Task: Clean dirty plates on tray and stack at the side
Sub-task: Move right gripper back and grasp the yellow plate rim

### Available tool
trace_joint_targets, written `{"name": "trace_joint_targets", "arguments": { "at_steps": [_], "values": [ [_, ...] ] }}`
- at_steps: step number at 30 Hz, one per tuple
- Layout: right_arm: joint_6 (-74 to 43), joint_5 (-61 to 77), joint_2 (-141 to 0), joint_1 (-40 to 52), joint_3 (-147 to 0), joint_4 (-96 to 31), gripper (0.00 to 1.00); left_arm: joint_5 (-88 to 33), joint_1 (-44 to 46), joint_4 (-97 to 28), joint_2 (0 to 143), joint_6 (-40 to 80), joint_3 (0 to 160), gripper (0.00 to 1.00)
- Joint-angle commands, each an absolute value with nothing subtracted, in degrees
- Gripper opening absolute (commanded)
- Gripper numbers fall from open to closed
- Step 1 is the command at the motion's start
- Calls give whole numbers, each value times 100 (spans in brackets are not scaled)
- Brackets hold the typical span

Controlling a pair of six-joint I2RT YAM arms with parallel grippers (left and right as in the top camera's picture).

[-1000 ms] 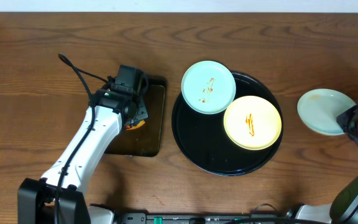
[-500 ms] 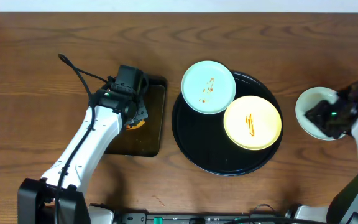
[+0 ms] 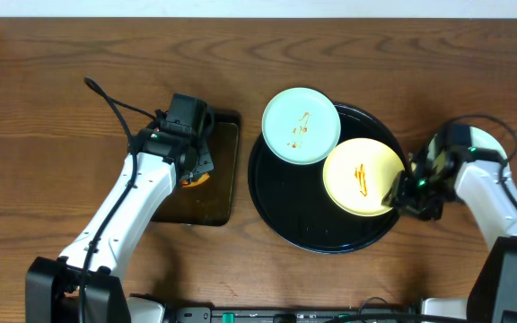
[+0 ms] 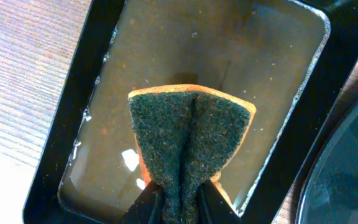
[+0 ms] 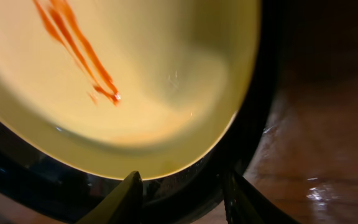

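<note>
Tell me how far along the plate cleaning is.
Looks done: one mint plate off the tray at right, mostly under the arm. In hand: the open right gripper straddles the rim of the yellow plate; the left gripper pinches the sponge. Left: yellow plate and second mint plate, both smeared.
</note>
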State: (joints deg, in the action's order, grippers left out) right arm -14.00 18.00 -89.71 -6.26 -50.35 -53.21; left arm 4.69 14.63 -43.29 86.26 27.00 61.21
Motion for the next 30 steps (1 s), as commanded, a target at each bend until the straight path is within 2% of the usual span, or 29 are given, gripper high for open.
{"name": "trace_joint_targets", "arguments": {
  "at_steps": [1, 19, 22, 30],
  "values": [
    [-1802, 1739, -8877, -412, -4814, -5175, 40, 561, 1444, -4346, 8611, 2733, 6193, 17],
    [-3030, 1286, -8877, 54, -4517, -4644, 36, 561, 1444, -4346, 8611, 2733, 6193, 17],
    [-3148, 1236, -8877, 154, -4434, -4497, 32, 561, 1444, -4346, 8611, 2733, 6193, 17],
    [-3170, 1227, -8877, 405, -4292, -4390, 5, 561, 1444, -4346, 8611, 2733, 6193, 17]
  ]
}}
